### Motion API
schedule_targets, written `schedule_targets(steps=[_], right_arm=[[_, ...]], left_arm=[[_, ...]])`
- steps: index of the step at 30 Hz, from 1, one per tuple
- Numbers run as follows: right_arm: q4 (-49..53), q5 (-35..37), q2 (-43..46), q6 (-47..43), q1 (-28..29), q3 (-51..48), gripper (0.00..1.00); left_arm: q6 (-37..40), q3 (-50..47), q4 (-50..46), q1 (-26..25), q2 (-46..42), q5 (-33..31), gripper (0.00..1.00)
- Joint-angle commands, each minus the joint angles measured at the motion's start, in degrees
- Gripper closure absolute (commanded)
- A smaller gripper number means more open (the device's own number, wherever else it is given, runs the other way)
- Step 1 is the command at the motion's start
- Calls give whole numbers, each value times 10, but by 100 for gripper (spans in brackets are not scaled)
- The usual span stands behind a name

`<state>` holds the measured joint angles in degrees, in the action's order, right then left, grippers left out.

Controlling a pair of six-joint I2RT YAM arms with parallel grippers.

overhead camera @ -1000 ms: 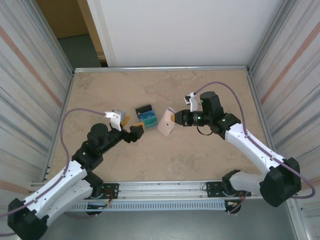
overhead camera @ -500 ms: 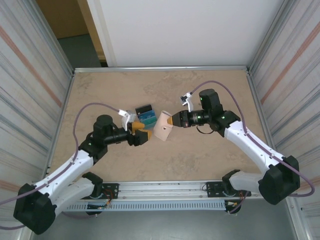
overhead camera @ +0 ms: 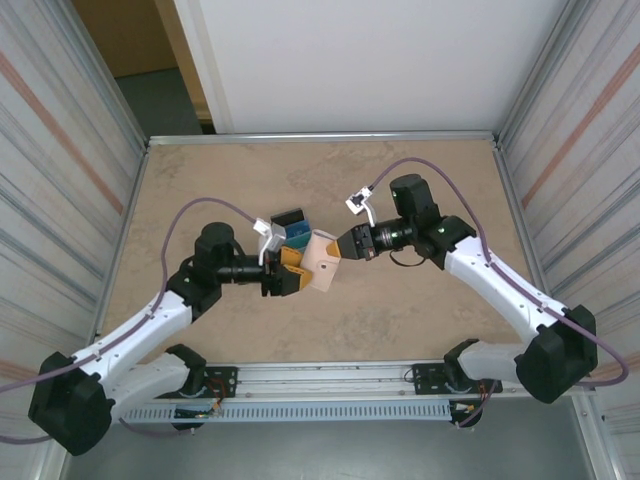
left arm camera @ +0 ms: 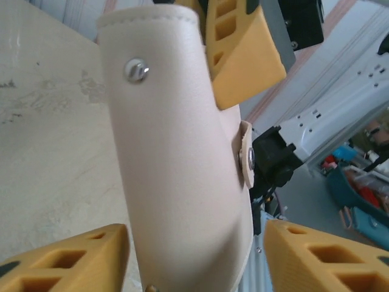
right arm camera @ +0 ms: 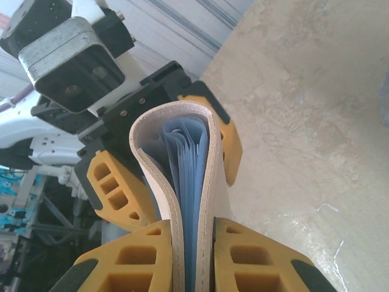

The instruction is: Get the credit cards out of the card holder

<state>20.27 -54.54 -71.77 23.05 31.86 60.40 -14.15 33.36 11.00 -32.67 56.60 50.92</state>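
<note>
The tan card holder (overhead camera: 323, 264) hangs above the table between both arms. My right gripper (overhead camera: 345, 246) is shut on its one end, and the light-blue inner leaves (right arm camera: 192, 159) show between the two tan walls (right arm camera: 213, 173). My left gripper (overhead camera: 293, 272) straddles the other end, jaws open: one finger (left arm camera: 67, 258) lies against the holder (left arm camera: 176, 152), the other finger (left arm camera: 331, 255) stands a little apart from it. The closure tab (left arm camera: 245, 156) sticks out on the side. Black, blue and teal credit cards (overhead camera: 291, 227) lie fanned on the table just behind my left gripper.
Ribbed metal walls (overhead camera: 60, 180) close in both sides of the beige table (overhead camera: 400, 320). A metal rail (overhead camera: 330, 375) runs along the near edge between the arm bases. A white panel (overhead camera: 360, 60) stands behind the far edge.
My left arm has reached right to the card holder and its jaws have narrowed around it. My right gripper has carried the holder slightly left and toward the near edge.
</note>
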Motion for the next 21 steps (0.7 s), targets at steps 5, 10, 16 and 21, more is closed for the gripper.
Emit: schedule_targets(steps=[5, 10, 16, 21], right_arm=[[3, 12, 6, -21, 0, 28, 87], [3, 48, 10, -16, 2, 27, 73], [-72, 60, 23, 20, 12, 3, 60], [-89, 63, 20, 21, 28, -1, 69]], left_arm=[[-6, 11, 37, -11, 1, 6, 73], [-30, 2, 72, -21, -1, -29, 79], [-53, 2, 90, -40, -6, -75, 79], [-95, -12, 132, -47, -4, -108, 78]])
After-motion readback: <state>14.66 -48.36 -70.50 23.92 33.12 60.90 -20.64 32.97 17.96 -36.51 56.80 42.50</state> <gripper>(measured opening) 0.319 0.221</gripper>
